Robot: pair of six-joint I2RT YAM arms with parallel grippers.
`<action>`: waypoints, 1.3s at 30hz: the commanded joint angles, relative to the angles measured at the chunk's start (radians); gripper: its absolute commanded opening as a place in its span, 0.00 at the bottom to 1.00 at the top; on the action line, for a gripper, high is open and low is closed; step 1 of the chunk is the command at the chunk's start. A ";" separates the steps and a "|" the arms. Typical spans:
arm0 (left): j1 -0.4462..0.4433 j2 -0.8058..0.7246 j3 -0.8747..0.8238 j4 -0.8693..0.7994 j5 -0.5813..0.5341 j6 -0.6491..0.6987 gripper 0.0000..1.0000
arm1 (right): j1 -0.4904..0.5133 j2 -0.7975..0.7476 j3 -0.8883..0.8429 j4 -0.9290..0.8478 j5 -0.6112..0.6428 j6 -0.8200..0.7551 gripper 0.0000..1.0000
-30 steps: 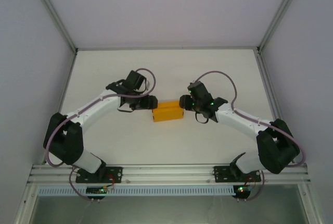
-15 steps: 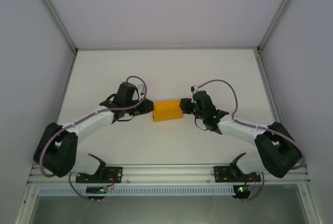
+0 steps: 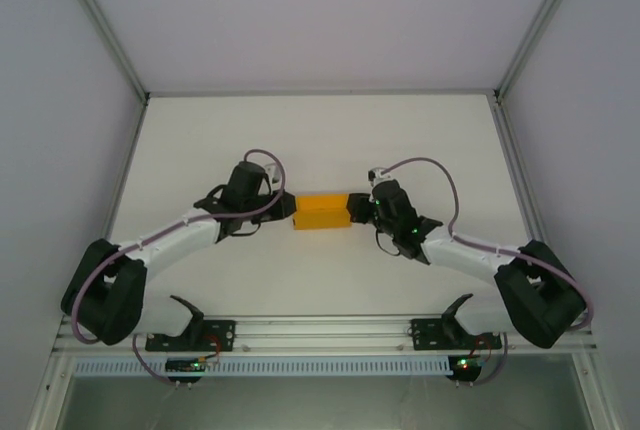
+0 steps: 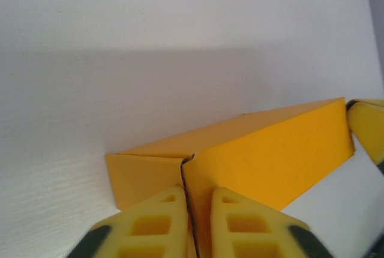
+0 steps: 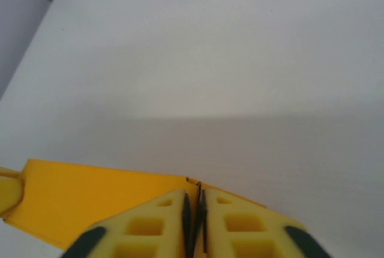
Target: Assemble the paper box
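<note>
The paper box [image 3: 320, 211] sits near the middle of the white counter [image 3: 320, 140]. It is a small rectangular orange-yellow box, with its long side running left to right between the two arms. The left gripper [image 3: 285, 212] meets its left end and the right gripper [image 3: 354, 208] meets its right end, so the box is bracketed from both sides.

From the left wrist, the left gripper [image 4: 196, 197] has its two yellow fingers [image 4: 157, 219] drawn close together, with only a narrow slot between them. An upright corner edge of the paper box [image 4: 270, 150] runs down into that slot (a thin dark seam shows where two card panels meet there). The gripper is pinched on that thin edge of card. The long face of the box runs away to the right, and at its far end a yellow finger of the right gripper [image 4: 366, 123] sits against it.

From the right wrist, the right gripper [image 5: 193, 198] is almost fully closed. Its fingers [image 5: 150, 225] all but touch, with a sliver of card edge caught between them at the near end of the paper box [image 5: 90, 195]. A yellow finger of the left gripper [image 5: 9, 189] shows at the far end of the box.
</note>
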 commanded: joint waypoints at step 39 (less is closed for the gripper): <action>0.342 -0.265 0.133 -0.572 -0.354 0.078 1.00 | 0.133 0.613 0.983 -1.050 0.092 -1.374 0.82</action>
